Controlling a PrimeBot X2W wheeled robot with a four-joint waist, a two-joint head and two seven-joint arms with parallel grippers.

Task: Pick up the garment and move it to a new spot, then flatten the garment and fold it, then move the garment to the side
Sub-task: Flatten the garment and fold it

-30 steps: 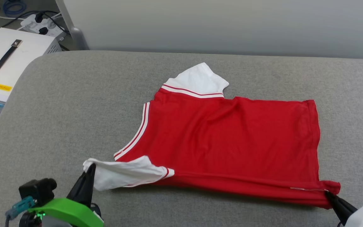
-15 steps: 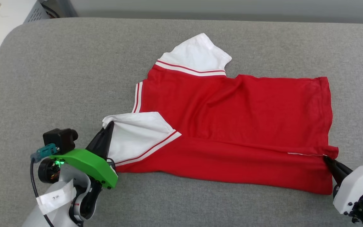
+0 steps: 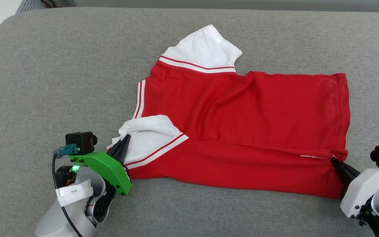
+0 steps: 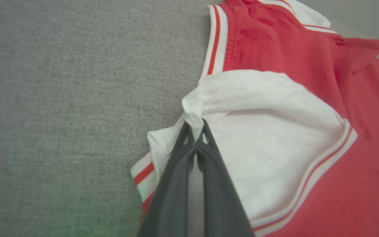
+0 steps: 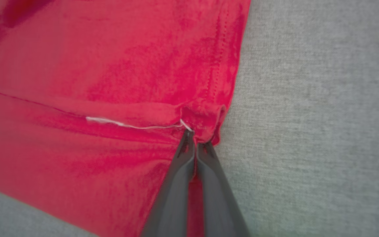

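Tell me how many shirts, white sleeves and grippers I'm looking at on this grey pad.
Shirts: 1, the red shirt
White sleeves: 2, far sleeve and near sleeve
Grippers: 2, left gripper and right gripper, both shut on the shirt
Total: 5

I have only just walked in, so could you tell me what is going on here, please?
The robot is partway through folding a red shirt on the grey padded surface. Its left gripper is shut on the near white sleeve, and its right gripper is shut on the hem corner. The near long edge is turned over onto the shirt's body; the far sleeve lies flat.
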